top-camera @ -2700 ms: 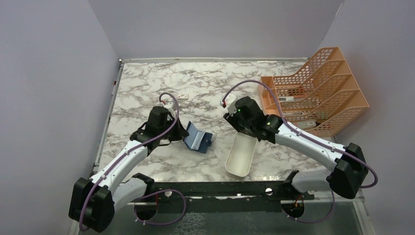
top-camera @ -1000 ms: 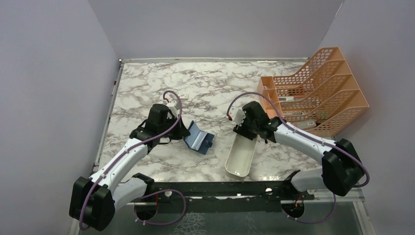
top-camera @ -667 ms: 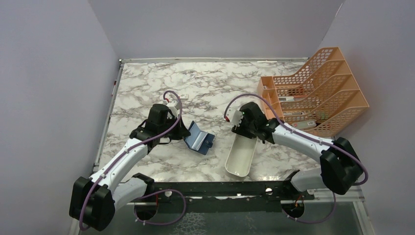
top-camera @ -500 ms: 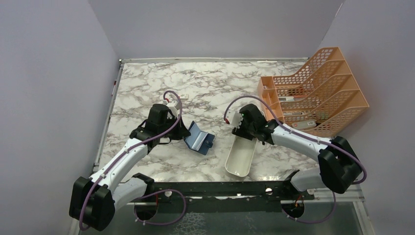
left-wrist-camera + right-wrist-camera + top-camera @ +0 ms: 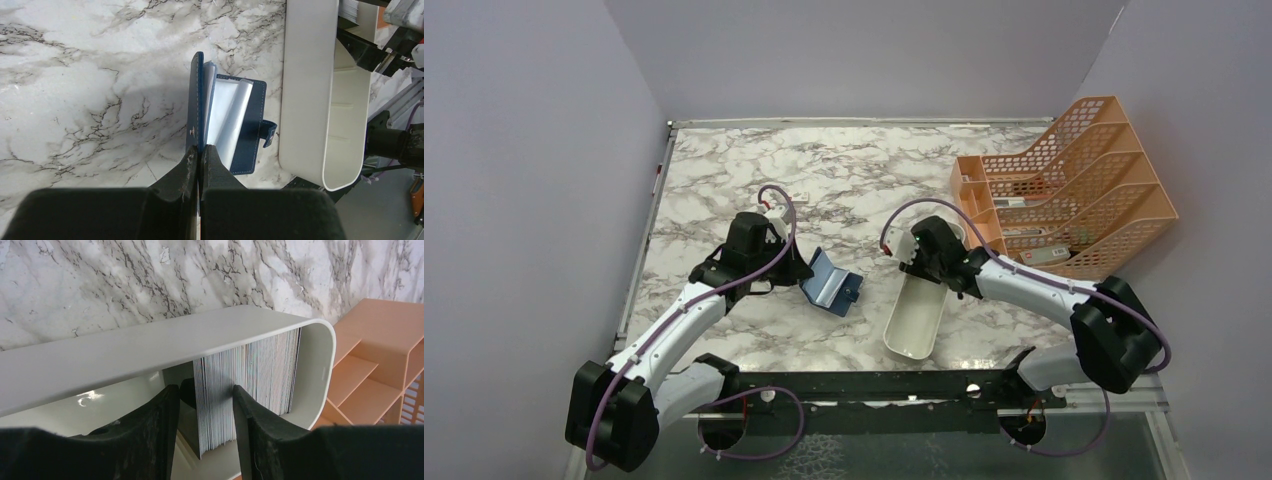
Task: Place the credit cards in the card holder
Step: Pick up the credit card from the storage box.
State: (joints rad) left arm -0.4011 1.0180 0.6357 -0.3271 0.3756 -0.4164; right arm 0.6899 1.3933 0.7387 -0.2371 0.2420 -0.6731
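Top view: my left gripper [image 5: 802, 272] sits centre-left, clamped on the card holder [image 5: 832, 287], which lies open just right of it with one panel propped up and one flat on the marble. My right gripper [image 5: 921, 272] is down in the upper end of the white tray [image 5: 910, 335], centre-right. The tray's long axis runs roughly top to bottom of frame, and the holder lies left of it, near but apart. The cards are hidden under my wrist here. The left arm is nearer the holder, the right arm nearer the cards. An orange rack [image 5: 1074, 190] stands at the right edge.

Left wrist view: the fingertips are pressed together on the near edge of the upright navy panel, which runs straight up the frame. The flat panel, with its clear sleeve and snap tab, lies right of it, with the tray just beyond.

Right wrist view: the credit cards [image 5: 262, 372] stand on edge in the tray's rounded end, and the stack runs left to right across the frame. My fingers [image 5: 165, 425] are apart, straddling the stack's left end with a slice of cards between them. There's a dark gap beside the left finger, so nothing is pinched yet. My read: closing here takes several cards, not one.

Counts: one holder, one tray, one rack, and a dense pack of cards, too many to count.
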